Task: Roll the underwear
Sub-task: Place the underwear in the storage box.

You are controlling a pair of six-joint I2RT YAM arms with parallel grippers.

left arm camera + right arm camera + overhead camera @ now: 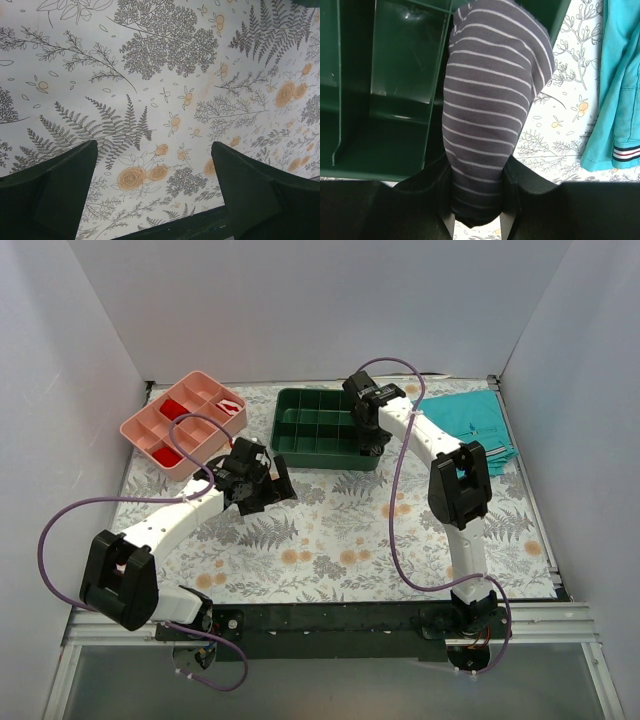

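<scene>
Over the near right corner of the green tray [300, 405], the right claw [477, 170] is partly closed on the underwear [490, 100]. Its two black fingers [432, 185] press the bundle from either side. The underwear is dark grey thin cloth with fine white stripes running across it. It is gathered into a thick, rounded wad that stretches away from the fingers.

In the right wrist view the wad lies across the tray's right wall. The tray's deep compartments show just to its left, and the flowered table cover [555, 130] shows to its right. Whether its far end rests inside a compartment or hangs above the rim cannot be told. From the overhead camera the cloth is hidden beneath the claw.

To the right of the tray, near it but apart, teal shorts [480, 425] lie spread flat on the table cover. A striped band on one hem shows in the right wrist view. To the left of the tray, just beside it, sits a pink tray [205, 390] turned at an angle, with red pieces [180, 408] in some of its compartments.

In front of the green tray's left end, toward the arms, the left claw [155, 185] hangs over the table cover. Its jaws are spread wide and nothing is between the dark fingers [55, 195]. Only printed ferns and orange flowers show in the gap.
</scene>
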